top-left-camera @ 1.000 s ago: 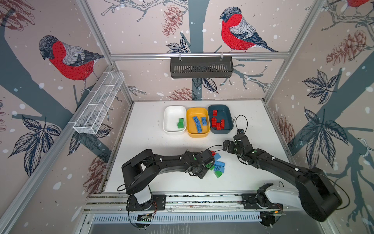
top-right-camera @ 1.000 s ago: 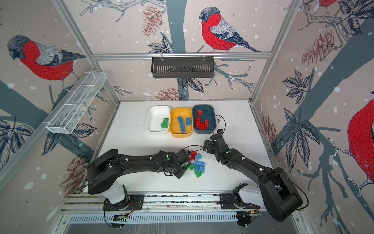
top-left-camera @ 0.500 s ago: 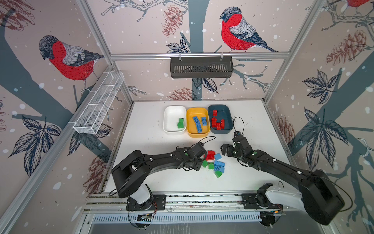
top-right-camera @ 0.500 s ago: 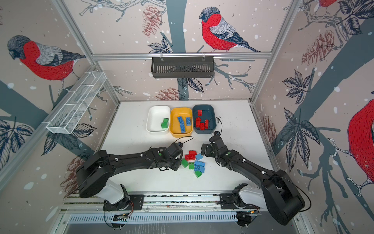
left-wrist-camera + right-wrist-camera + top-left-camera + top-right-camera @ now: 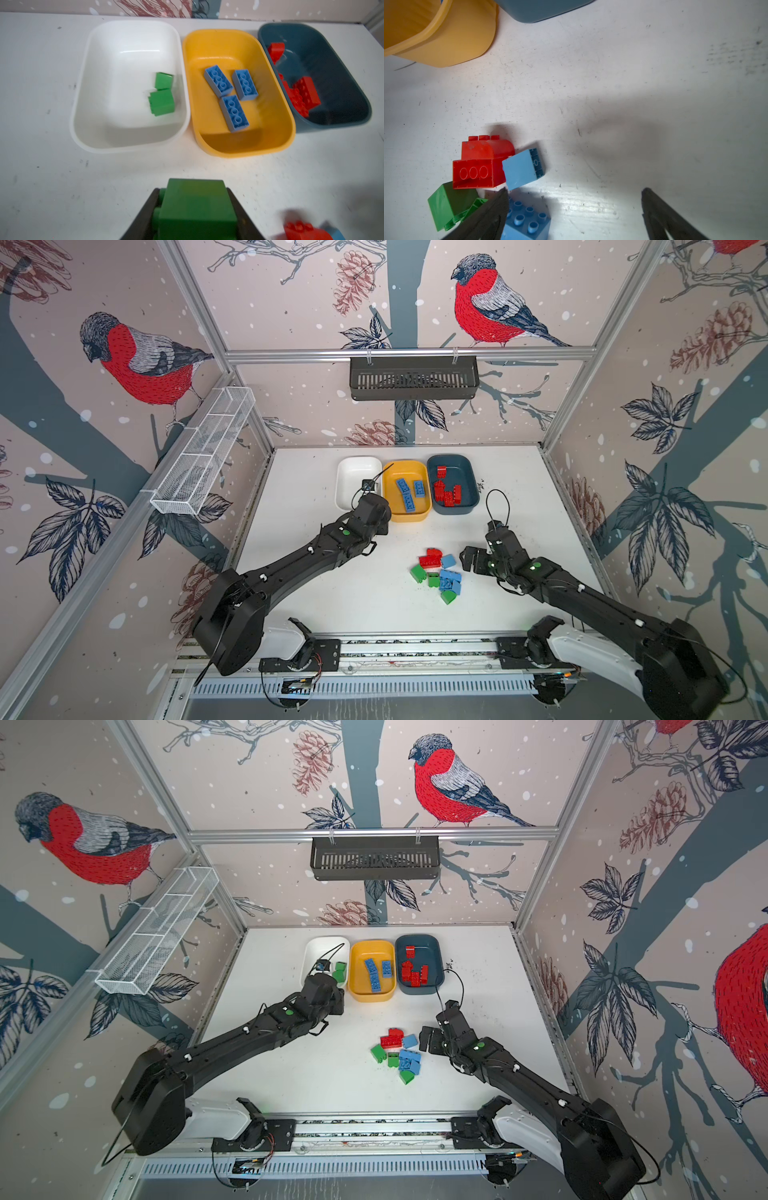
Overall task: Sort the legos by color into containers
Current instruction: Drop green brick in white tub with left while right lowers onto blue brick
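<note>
- Step in hand, I'd say: hauling one green brick over to the white tub. The left gripper is clamped on it, a finger on each side, and sits just short of the tub's near wall.
- The colour scheme looks settled. The white tub has two green bricks in it, the yellow tub has three blue bricks, and the teal tub has a bunch of red bricks.
- The rest of the legos sit in a loose pile on the table, well apart from the tubs. It's red, blue and green all mixed and touching.
- The right gripper hangs right beside that pile, jaws wide apart with nothing in them.
- Next move, my guess: the left one needs to get the brick over the inside of the white tub, clear of the rim and the yellow tub next door, then let go.
- The right one will want a brick at the pile's edge. They're packed tight, so it'll have to straddle one without shoving the neighbours.
</note>
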Motion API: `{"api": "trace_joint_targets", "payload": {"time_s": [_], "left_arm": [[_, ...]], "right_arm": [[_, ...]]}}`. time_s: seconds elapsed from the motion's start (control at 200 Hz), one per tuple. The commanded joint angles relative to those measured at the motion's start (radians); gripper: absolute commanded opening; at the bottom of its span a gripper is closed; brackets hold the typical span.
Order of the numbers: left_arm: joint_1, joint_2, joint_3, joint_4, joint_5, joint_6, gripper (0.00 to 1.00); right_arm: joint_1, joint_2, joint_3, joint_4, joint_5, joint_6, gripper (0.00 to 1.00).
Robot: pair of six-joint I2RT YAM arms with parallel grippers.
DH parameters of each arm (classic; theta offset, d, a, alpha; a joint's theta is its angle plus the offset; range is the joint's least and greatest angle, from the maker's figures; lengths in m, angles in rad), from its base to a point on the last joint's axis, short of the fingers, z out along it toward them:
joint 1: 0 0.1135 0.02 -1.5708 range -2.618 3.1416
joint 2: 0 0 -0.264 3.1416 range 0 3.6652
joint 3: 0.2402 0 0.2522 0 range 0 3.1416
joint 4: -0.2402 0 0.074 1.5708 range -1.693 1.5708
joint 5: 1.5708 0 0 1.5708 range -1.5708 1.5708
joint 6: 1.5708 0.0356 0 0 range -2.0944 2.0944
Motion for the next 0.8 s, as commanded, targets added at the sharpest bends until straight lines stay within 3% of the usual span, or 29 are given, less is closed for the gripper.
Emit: {"api": "trace_joint_targets", "payload": {"time_s": [0.0,0.135,0.255,0.5,0.555,0.705,0.795], "left_arm": [[0.085,0.021,-0.004,0.196,-0.074,-0.023,0.33],[0.208,0.115,0.066,0.218,-0.068,-0.041,0.32],[0.277,0.219,0.162,0.198,-0.054,-0.028,0.33],[0.311,0.419,0.345,0.097,0.003,-0.019,0.41],[0.311,0.445,0.37,0.081,0.021,-0.019,0.46],[0.311,0.464,0.39,0.07,0.072,-0.019,0.72],[0.311,0.453,0.386,0.073,0.098,-0.017,0.81]], "right_arm": [[0.0,-0.015,-0.01,-0.009,-0.024,0.026,1.0],[-0.027,-0.041,-0.034,0.001,-0.144,0.02,0.99],[-0.032,-0.077,-0.046,-0.052,-0.166,0.035,1.0],[-0.039,-0.114,-0.085,-0.122,-0.284,0.073,0.83],[-0.037,-0.115,-0.095,-0.108,-0.323,0.082,0.79],[-0.007,-0.104,-0.107,-0.054,-0.397,0.096,0.71],[0.011,-0.086,-0.114,-0.018,-0.438,0.091,0.69]]}}
